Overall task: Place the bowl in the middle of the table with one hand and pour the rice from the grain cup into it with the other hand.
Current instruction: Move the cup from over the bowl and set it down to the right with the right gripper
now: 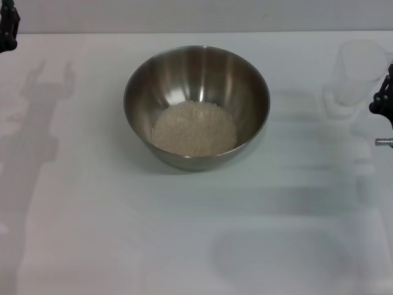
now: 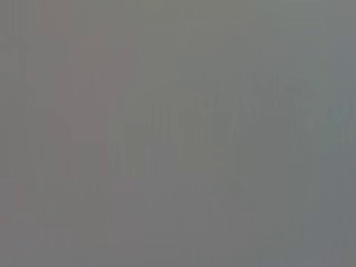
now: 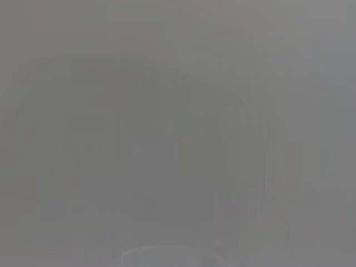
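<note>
The bowl [image 1: 196,107] sits upright near the middle of the white counter [image 1: 92,233], with the rice [image 1: 194,128] heaped in its bottom. The grain cup [image 1: 357,72] is above the counter at the far right — held by the right pincer [image 1: 384,97], which shows only at the frame edge. The left pincer [image 1: 7,27] is at the far left corner, well apart from the bowl. The left pincer is partly apart, but whether the right one is apart or together cannot be told; both wrist views show only grey haze.
</note>
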### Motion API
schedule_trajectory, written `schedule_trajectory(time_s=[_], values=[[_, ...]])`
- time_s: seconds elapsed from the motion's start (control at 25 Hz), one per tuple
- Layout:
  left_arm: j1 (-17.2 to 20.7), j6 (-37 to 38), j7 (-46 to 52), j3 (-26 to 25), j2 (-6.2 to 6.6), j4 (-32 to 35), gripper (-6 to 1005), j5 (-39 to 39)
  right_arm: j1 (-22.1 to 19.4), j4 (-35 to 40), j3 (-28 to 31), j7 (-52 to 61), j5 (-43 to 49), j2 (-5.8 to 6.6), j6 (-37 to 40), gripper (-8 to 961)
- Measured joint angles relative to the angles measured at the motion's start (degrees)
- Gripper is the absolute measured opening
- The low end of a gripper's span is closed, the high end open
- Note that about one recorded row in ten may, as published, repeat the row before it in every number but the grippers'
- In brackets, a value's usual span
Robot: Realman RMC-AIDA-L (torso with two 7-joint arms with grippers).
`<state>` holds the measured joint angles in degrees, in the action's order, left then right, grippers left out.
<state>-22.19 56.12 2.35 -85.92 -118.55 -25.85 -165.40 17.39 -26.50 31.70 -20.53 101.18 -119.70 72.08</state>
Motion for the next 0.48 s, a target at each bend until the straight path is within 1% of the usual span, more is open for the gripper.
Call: schedule_trajectory(time_s=[0.08,0.2,0.48], values=[[0.0,-0.1,0.3,0.1,0.0,0.1,557,0.0,0.1,0.5,0.0,1.5,0.1,0.03,-0.4,4],[0.1,-0.2,1.7,0.2,-0.01,0.4,557,0.0,0.7,2.8,-0.1,8.2,0.4,0.17,-1.8,4],[0.8,-0.2,2.0,0.9,-0.01,0.0,557,0.0,1.4,4.6,-0.5,9.5,0.2,0.1,-3.5,4]])
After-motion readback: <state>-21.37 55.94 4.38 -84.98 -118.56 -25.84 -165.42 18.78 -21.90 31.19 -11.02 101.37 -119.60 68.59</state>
